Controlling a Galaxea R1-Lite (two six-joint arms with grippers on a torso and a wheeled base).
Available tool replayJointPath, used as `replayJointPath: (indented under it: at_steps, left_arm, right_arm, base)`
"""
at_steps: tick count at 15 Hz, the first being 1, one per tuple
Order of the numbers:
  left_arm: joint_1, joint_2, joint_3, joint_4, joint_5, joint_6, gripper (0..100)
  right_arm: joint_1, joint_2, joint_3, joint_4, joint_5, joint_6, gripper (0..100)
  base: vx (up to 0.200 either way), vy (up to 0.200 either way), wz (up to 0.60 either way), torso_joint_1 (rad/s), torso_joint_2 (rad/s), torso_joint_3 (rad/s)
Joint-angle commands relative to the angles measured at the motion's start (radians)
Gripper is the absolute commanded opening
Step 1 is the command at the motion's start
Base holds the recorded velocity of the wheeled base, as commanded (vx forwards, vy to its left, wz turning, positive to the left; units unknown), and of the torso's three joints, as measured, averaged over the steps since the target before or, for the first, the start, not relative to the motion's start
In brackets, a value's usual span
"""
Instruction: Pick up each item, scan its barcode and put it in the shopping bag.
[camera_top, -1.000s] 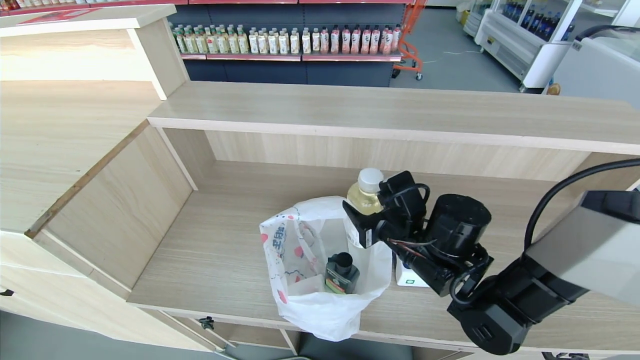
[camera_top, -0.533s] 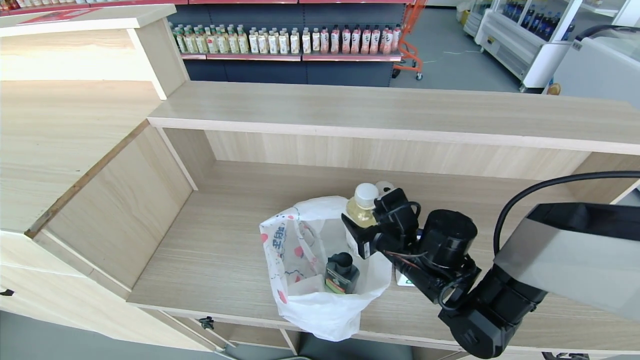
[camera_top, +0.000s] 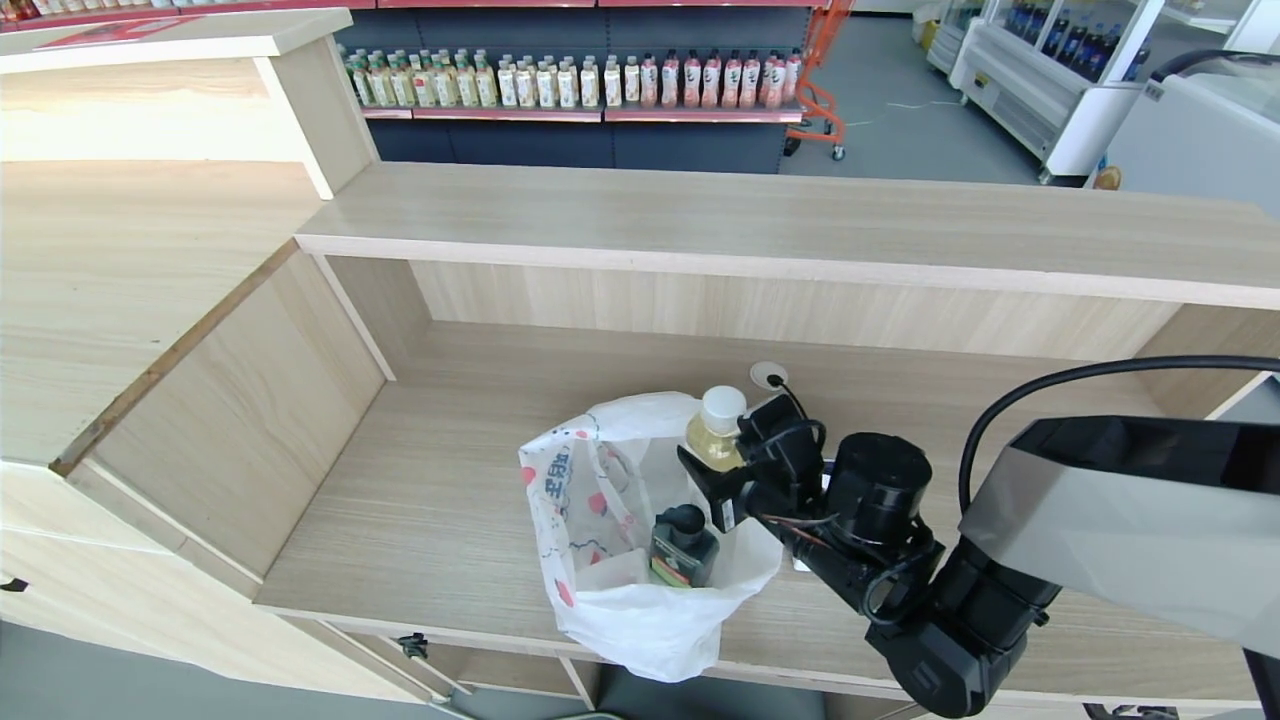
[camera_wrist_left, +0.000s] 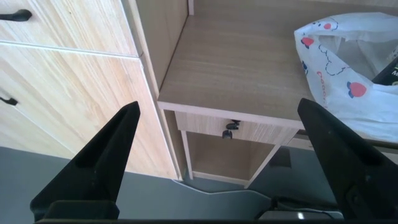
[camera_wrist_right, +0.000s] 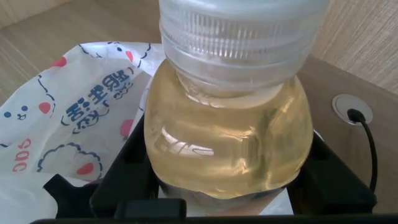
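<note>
While the right gripper (camera_top: 725, 480) clasped a clear bottle (camera_top: 715, 435) of pale yellow liquid, its two black fingers pressed against opposite sides of the body below the shoulder. The bottle stood upright with its white ribbed cap on, at the far right edge of the shopping bag (camera_top: 620, 540), just above the open mouth. Its lower part was hidden behind the gripper, so whether the base had entered the bag could not be told. From the right wrist view the bottle (camera_wrist_right: 230, 143) sat between the fingers of the right gripper (camera_wrist_right: 230, 193), with the printed side of the shopping bag (camera_wrist_right: 74, 124) just beyond it.

The bag was white plastic with red and dark cartoon prints, standing open on the wooden counter (camera_top: 420, 500) near its front edge. Inside, a small dark bottle (camera_top: 683, 548) with a black cap and a green label stood upright against the near right wall.

The left gripper (camera_wrist_left: 217, 162) hung low off the counter's front left corner, its fingers spread wide apart and holding nothing. Ahead of it were the shopping bag (camera_wrist_left: 348, 87) and a drawer front with a small key (camera_wrist_left: 230, 129).

A round cable port (camera_top: 768, 375) with a black lead sat in the counter behind the bottle. Rows of drink bottles (camera_top: 570, 80) lined a shop shelf in the background.
</note>
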Motion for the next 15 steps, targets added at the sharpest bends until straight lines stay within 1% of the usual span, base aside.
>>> replayJointPath:
  at_steps: [1,7,12,15]
  left_arm:
    - [0.000,0.000,0.000,0.000,0.000,-0.001,100]
    - [0.000,0.000,0.000,0.000,0.000,-0.001,100]
    - [0.000,0.000,0.000,0.000,0.000,-0.001,100]
    - [0.000,0.000,0.000,0.000,0.000,-0.001,100]
  right_arm:
    - [0.001,0.007,-0.003,-0.001,0.001,0.002,0]
    - [0.001,0.013,0.021,-0.001,-0.001,-0.004,0]
    - [-0.027,0.021,0.049,-0.001,-0.001,-0.003,0]
    - [-0.029,0.025,0.055,-0.001,-0.001,-0.003,0]
  base:
    - [0.000,0.000,0.00,0.000,0.00,0.000]
    - [0.000,0.000,0.00,0.000,0.00,0.000]
    - [0.000,0.000,0.00,0.000,0.00,0.000]
    - [0.000,0.000,0.00,0.000,0.00,0.000]
